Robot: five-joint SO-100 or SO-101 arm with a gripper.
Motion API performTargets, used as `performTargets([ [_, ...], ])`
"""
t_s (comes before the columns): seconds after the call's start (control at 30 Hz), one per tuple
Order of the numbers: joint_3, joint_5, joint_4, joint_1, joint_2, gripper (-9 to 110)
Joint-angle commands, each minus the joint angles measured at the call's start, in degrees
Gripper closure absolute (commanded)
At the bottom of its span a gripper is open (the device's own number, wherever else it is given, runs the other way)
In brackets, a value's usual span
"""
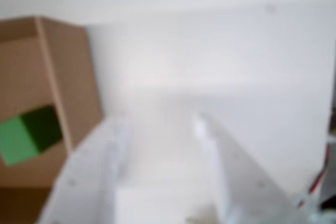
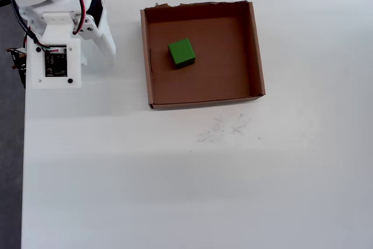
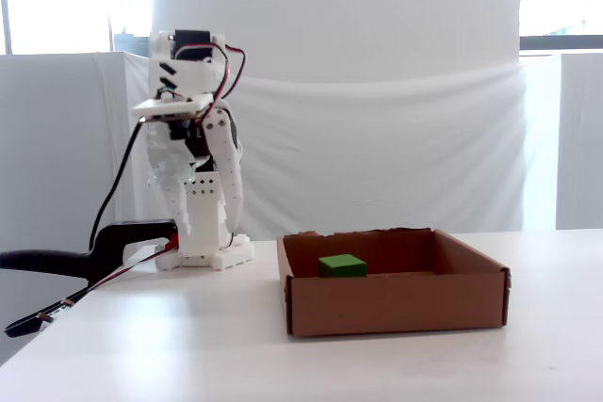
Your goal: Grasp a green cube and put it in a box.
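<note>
The green cube (image 2: 181, 52) lies inside the brown cardboard box (image 2: 221, 71), on the floor toward its left wall in the overhead view. It also shows in the fixed view (image 3: 341, 265) and at the left edge of the blurred wrist view (image 1: 26, 135). The box shows there too (image 1: 71, 77) and in the fixed view (image 3: 396, 303). My white gripper (image 1: 161, 125) is open and empty, with bare white table between its fingers. It hangs folded back near the arm's base (image 2: 105, 49), left of the box and apart from it (image 3: 209, 221).
The arm's base stands at the table's far left corner. A black clamp (image 3: 57, 263) and cables hang off the left table edge. Faint scuff marks (image 2: 224, 127) lie on the white table in front of the box.
</note>
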Motion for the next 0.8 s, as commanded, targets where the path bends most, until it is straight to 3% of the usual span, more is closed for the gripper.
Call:
performTargets([
  [0.0,3.34,-1.49,-0.35,0.62,6.15,85],
  [0.43,19.25,-4.04,4.22,2.46,23.03,87],
  [0.77,19.6,-4.66,15.47,2.81,24.87,86],
])
